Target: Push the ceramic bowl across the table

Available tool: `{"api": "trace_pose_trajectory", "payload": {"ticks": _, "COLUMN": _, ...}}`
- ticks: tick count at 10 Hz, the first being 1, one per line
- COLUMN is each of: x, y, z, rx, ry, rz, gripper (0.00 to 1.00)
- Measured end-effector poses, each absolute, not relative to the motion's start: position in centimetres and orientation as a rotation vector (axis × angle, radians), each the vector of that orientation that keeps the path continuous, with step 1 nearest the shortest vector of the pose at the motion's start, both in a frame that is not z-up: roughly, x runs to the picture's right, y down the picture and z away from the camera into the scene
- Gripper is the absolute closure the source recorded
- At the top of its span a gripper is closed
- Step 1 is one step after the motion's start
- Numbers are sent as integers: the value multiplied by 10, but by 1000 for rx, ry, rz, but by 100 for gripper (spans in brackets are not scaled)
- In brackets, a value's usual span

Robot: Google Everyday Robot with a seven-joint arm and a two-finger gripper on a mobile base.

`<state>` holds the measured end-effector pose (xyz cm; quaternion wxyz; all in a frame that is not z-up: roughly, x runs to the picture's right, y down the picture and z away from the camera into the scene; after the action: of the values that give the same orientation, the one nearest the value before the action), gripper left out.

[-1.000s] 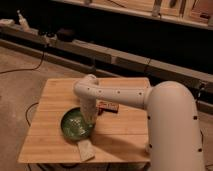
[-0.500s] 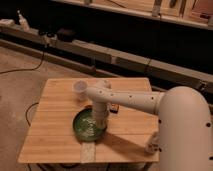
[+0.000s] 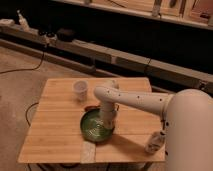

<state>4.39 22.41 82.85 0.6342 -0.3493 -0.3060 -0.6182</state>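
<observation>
The green ceramic bowl sits on the front middle of the light wooden table. It is wide, shallow and glossy with a darker rim. My white arm reaches in from the right and bends down over the table. The gripper points down at the bowl's right rim, inside or against its edge. The arm hides part of the bowl's right side.
A small white cup stands behind the bowl to the left. A thin reddish item lies between the cup and the bowl. A pale flat piece lies at the front edge. A white bottle-like object stands near the right front corner.
The bowl has slid to the right along the front of the table, with the gripper at it. The arm has swung right, uncovering the white cup.
</observation>
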Motion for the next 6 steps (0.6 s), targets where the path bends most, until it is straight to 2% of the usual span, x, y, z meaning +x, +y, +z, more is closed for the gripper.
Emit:
{"api": "trace_pose_trajectory", "payload": {"ticks": 4, "x": 87, "y": 235, "z": 822, "rx": -854, "ry": -646, "rz": -1285, "gripper": 100}}
{"api": "trace_pose_trajectory", "payload": {"ticks": 6, "x": 80, "y": 229, "z": 818, "rx": -824, "ry": -651, "rz": -1253, "gripper": 100}}
